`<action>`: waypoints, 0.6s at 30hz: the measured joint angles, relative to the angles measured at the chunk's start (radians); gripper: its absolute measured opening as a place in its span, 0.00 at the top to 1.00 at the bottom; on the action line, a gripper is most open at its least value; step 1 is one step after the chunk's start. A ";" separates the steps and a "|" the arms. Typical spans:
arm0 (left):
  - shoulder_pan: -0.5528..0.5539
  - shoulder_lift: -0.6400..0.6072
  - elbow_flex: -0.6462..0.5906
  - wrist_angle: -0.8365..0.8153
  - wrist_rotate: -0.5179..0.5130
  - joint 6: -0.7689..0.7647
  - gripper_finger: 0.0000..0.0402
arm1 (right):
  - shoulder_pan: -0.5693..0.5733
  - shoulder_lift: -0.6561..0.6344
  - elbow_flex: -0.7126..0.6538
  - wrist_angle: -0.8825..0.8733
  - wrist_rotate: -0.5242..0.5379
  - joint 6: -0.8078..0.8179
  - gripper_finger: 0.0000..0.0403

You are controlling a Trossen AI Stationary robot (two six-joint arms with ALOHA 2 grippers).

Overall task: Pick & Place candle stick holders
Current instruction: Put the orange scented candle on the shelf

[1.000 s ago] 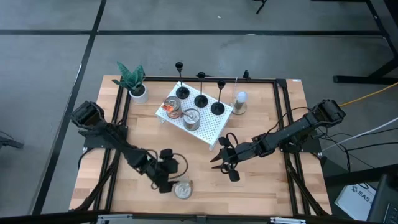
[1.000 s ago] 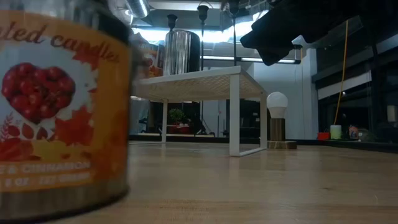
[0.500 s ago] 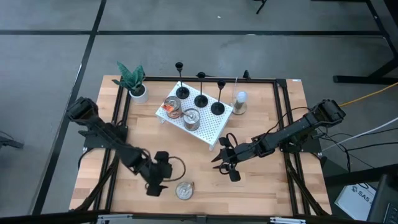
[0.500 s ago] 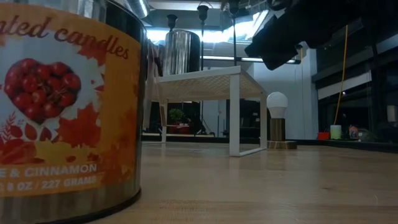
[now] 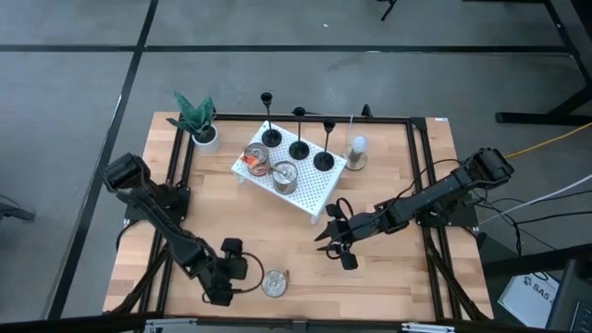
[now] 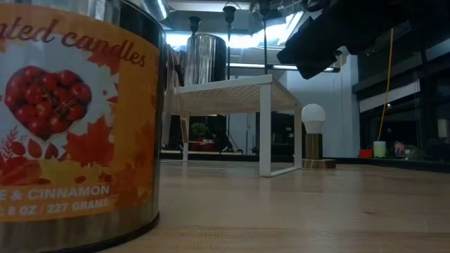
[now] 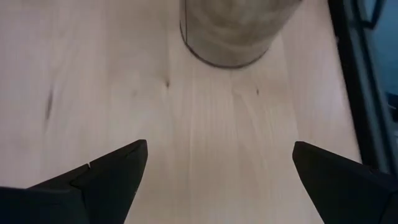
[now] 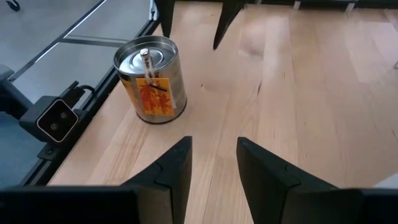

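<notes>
High view: near edge, left gripper (image 5: 242, 282) fingers are spread, empty, beside a candle tin (image 5: 272, 283). Mid-worktop, right gripper (image 5: 326, 237) fingers are narrowly parted, nothing held. Farther, three candle stick holders (image 5: 298, 148) are seen on the white rack (image 5: 310, 190); placement judged done.

We count three candle stick holders (image 5: 298, 148), three candle tins (image 5: 273, 282), one plant (image 5: 196, 118), one bulb lamp (image 5: 357, 151).

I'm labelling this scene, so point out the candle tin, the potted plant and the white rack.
candle tin (image 8: 151, 79), right wrist view, orange label.
potted plant (image 5: 195, 115), high view, leaves.
white rack (image 5: 314, 190), high view, bare perforated top.
</notes>
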 joint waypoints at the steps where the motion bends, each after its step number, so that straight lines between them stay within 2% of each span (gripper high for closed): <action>1: 0.000 0.021 0.000 0.025 -0.004 0.005 0.00 | 0.000 0.000 0.000 0.001 0.000 0.000 0.68; 8: 0.020 0.155 0.001 0.143 -0.034 0.005 0.00 | 0.000 0.000 0.000 0.000 0.000 0.000 0.68; 18: 0.068 0.215 0.000 0.336 -0.098 0.126 0.00 | 0.000 0.000 0.000 -0.001 0.001 0.000 0.68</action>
